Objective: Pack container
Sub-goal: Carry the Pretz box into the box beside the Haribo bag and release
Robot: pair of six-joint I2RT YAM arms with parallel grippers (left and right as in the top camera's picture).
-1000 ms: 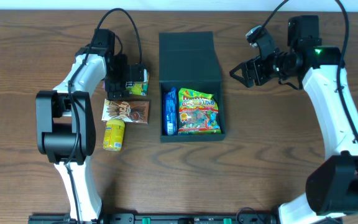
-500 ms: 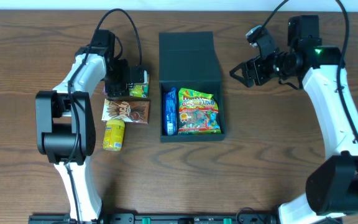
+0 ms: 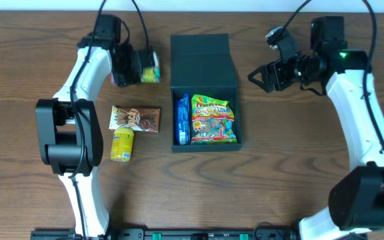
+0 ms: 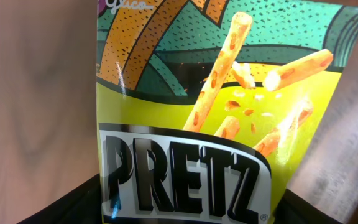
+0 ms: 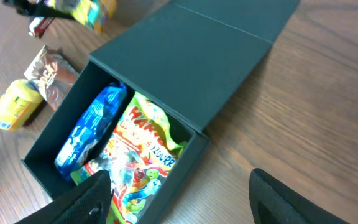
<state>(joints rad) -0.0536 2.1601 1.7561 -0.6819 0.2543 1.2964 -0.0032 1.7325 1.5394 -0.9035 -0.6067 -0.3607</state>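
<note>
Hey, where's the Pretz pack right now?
Overhead, the Pretz pack is held in the left pincer, on the left side, just left of the lid of the green box.

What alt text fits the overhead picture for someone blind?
The left pincer holds a yellow-green snack pack left of an open dark teal container holding a blue pack and a colourful bag; the right pincer hangs open.

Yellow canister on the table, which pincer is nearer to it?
Left. The left pincer, gripping the Pretz pack, hangs beyond the yellow canister; the right pincer is past the container.
</note>
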